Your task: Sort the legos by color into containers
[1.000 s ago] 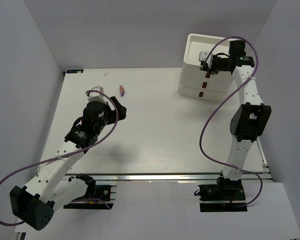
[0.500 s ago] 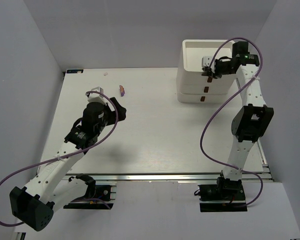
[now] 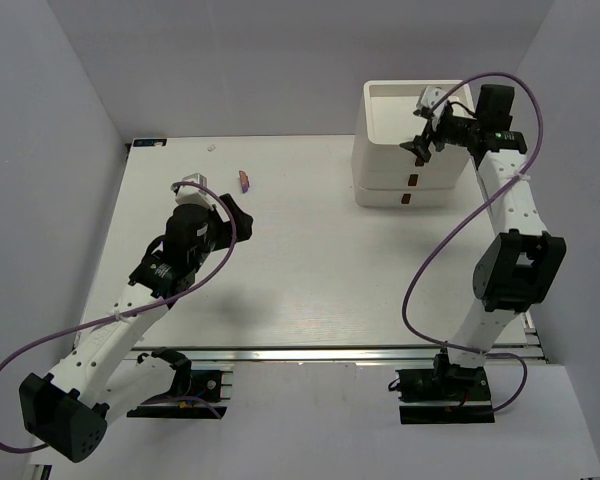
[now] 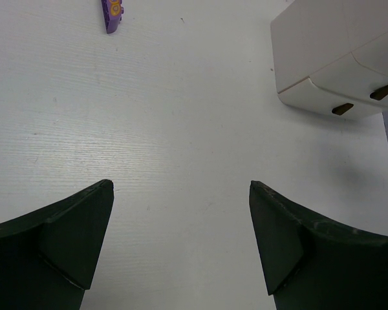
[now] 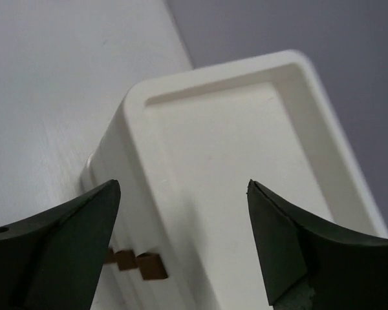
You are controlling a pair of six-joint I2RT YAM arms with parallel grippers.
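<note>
One purple lego (image 3: 244,180) lies on the table at the back left; it also shows at the top edge of the left wrist view as the purple lego (image 4: 112,14). The white stacked containers (image 3: 405,150) stand at the back right, with an open top tray (image 3: 380,100) and drawers with brown handles (image 3: 410,180). My right gripper (image 3: 425,130) hovers open above the unit's front edge, over the tray rim (image 5: 200,90) and the handles (image 5: 152,265), holding nothing. No lego shows in the part of the tray I see. My left gripper (image 3: 238,218) is open and empty, short of the lego.
The white unit (image 4: 336,58) appears at the upper right of the left wrist view, two drawer handles (image 4: 342,108) facing me. Grey walls close in the table on the left, back and right. The right arm's purple cable (image 3: 420,250) loops over the table.
My right gripper has opened, let go of the top tray's rim and lifted back to the right. The white unit has squared up. The left arm has not moved.
</note>
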